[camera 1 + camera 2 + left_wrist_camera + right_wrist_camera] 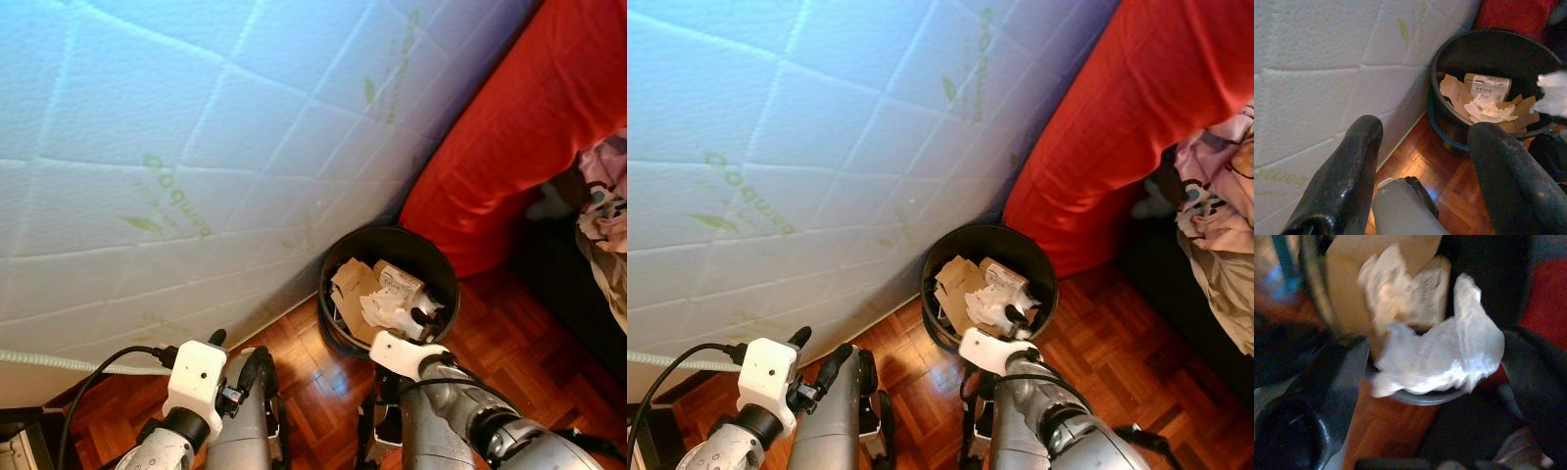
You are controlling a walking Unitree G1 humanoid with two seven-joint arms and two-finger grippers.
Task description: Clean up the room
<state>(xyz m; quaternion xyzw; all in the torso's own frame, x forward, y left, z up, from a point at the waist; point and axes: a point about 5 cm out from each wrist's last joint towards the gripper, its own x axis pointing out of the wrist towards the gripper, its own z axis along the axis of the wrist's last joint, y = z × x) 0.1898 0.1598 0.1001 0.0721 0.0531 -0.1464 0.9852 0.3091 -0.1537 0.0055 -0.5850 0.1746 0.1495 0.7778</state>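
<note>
A black round bin (392,245) stands on the parquet floor against a leaning mattress. It holds brown cardboard scraps (348,284), a small printed box (397,279) and crumpled paper. My right gripper (423,315) hovers at the bin's near rim. Its fingers are open, and a crumpled white tissue (1444,362) sits loosely between them over the rim. In the left wrist view the same tissue (1553,93) hangs above the bin (1488,49). My left gripper (237,352) is low at the left, open and holding nothing, pointing toward the bin.
A pale quilted mattress (196,147) leans across the left and back. Red fabric (519,127) hangs behind the bin on the right. A pile of patterned clothes (602,215) lies at the far right. A white ribbed hose (59,362) runs along the mattress foot.
</note>
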